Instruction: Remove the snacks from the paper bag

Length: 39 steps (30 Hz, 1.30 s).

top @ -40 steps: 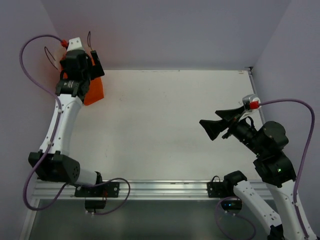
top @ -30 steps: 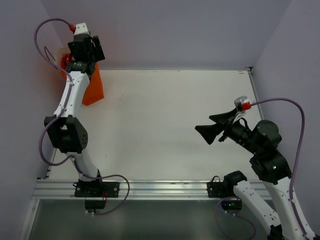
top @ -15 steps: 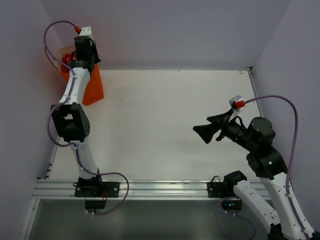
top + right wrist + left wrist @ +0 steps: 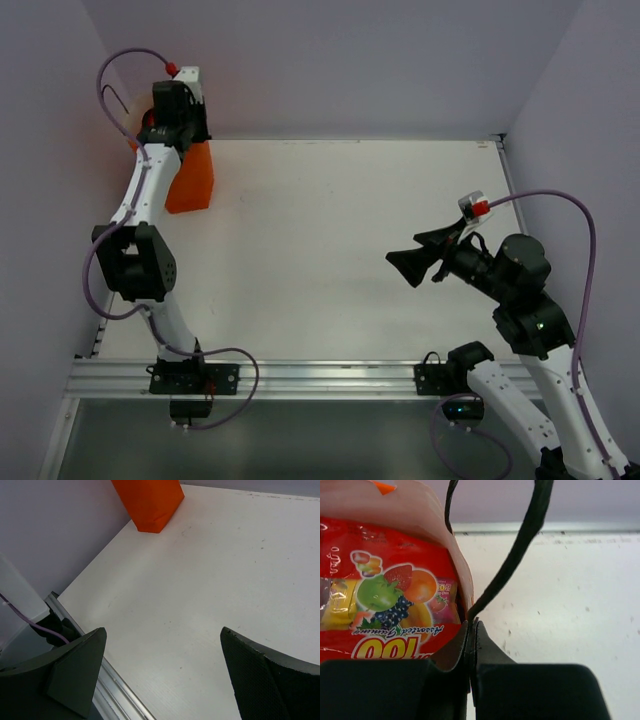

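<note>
Left wrist view: my left gripper [image 4: 471, 630] is pinched on the paper bag [image 4: 415, 507] rim, beside a red snack [image 4: 385, 590]. I'd pull gently to avoid tearing. My right gripper [image 4: 161, 632] hangs spread wide.

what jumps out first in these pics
The bright orange paper bag at the far left corner of the white table stands out most. Inside it, the left wrist view shows a glossy red foil snack packet with fruit print, and the left gripper is shut on the bag's rim beside a black loop handle. The right gripper hangs open over the table's right side.
</note>
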{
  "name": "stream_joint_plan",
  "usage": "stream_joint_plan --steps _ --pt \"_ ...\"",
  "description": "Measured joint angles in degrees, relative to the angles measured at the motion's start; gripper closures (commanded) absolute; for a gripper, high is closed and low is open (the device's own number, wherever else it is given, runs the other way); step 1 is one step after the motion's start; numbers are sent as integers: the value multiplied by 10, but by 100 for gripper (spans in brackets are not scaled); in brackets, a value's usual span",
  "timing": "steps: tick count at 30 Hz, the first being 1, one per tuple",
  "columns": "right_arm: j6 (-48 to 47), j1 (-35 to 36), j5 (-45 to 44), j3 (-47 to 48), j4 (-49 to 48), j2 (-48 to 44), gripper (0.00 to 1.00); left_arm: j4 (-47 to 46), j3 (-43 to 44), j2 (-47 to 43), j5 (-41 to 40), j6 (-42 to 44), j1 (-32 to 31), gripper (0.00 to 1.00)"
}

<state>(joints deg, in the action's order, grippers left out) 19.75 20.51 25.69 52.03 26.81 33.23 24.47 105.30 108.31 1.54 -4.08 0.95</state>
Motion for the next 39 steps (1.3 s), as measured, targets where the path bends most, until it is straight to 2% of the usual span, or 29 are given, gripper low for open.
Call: stream_joint_plan --steps 5,11,18,21,22,24,25,26,29,34,36,39 --pt "0 0 0 0 -1 -7 1 66 -64 -73 -3 15 -87 100" --pt "-2 0 -5 0 -2 -12 1 88 -184 -192 28 4 -214 100" --pt "-3 0 -7 0 -2 -15 1 120 -234 -260 47 -15 -314 100" --pt "-3 0 -10 0 -2 -18 1 126 -235 -264 45 -23 -322 70" --pt "-3 0 -11 0 -2 -20 1 128 -235 -265 43 -24 -322 48" --pt "-3 0 -12 0 -1 -24 1 141 -226 -265 36 -27 -321 29" --pt "-4 0 -12 0 -1 -26 1 149 -218 -265 33 -31 -320 15" --pt "-5 0 -13 0 -1 -27 1 157 -205 -265 30 -32 -318 9" --pt "-7 0 -19 0 2 -30 1 169 -157 -271 20 -40 -317 4" --pt "-7 0 -20 1 5 -30 1 161 -119 -332 -37 -38 -306 10" --pt "-7 0 -20 1 6 -30 1 157 -118 -355 -49 -37 -274 14" --pt "-7 0 -20 1 6 -30 1 146 -128 -371 -54 -33 -182 18"
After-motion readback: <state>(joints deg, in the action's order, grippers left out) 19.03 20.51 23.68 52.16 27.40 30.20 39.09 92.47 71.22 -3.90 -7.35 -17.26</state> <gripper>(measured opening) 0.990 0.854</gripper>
